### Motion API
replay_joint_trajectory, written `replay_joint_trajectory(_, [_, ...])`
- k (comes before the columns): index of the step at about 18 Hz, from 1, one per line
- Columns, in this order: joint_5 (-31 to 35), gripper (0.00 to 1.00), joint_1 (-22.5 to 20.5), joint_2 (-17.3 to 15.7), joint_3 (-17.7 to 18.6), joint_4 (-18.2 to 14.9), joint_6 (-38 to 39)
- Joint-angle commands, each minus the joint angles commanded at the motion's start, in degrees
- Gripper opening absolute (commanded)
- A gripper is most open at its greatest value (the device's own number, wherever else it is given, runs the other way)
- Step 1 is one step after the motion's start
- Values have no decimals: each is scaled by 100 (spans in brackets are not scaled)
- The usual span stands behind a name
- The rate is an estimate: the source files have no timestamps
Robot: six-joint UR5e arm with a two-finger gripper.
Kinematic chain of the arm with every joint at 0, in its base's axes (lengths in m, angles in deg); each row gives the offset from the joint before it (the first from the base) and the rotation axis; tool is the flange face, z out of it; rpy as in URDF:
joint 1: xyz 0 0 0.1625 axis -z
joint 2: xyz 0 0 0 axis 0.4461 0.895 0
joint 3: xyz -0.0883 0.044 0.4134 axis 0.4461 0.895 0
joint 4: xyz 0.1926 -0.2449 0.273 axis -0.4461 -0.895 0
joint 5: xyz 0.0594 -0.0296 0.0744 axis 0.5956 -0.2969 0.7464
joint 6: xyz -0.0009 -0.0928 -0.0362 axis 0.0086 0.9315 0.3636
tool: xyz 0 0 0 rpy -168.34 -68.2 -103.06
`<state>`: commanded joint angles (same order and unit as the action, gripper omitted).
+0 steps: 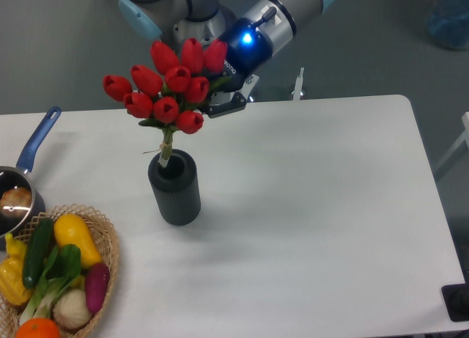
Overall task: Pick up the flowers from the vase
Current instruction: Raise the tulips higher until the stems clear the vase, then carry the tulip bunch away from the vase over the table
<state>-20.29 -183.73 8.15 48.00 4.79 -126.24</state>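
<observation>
The flowers (169,86), a bunch of red tulip buds with green leaves, hang above the vase (176,190), a dark ribbed cylinder on the white table. Their thin stem (166,144) slants down, and its tip is just at the vase's mouth. My gripper (217,102) reaches in from the upper right behind the bunch and is shut on the flowers among the leaves. One dark finger (230,103) shows to the right of the buds; the other is hidden behind them.
A steel saucepan (13,199) with a blue handle sits at the left edge. A wicker basket (110,244) of vegetables fills the near left corner. A small white post (298,83) stands past the table's far edge. My arm crosses over the table's back.
</observation>
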Motion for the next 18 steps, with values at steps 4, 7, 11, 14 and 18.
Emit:
replay_joint_trajectory(4, [9,37,-61,53,-246,35,167])
replay_joint_trajectory(7, [35,37,-149,263,-483,70,167])
replay_joint_trajectory(11, [123,37,-281,421,-712,97,88])
replay_joint_trajectory(14, [429,37,-351,518,-774,289,79])
replay_joint_trajectory(18, [922,37,-448,642,-826,474,62])
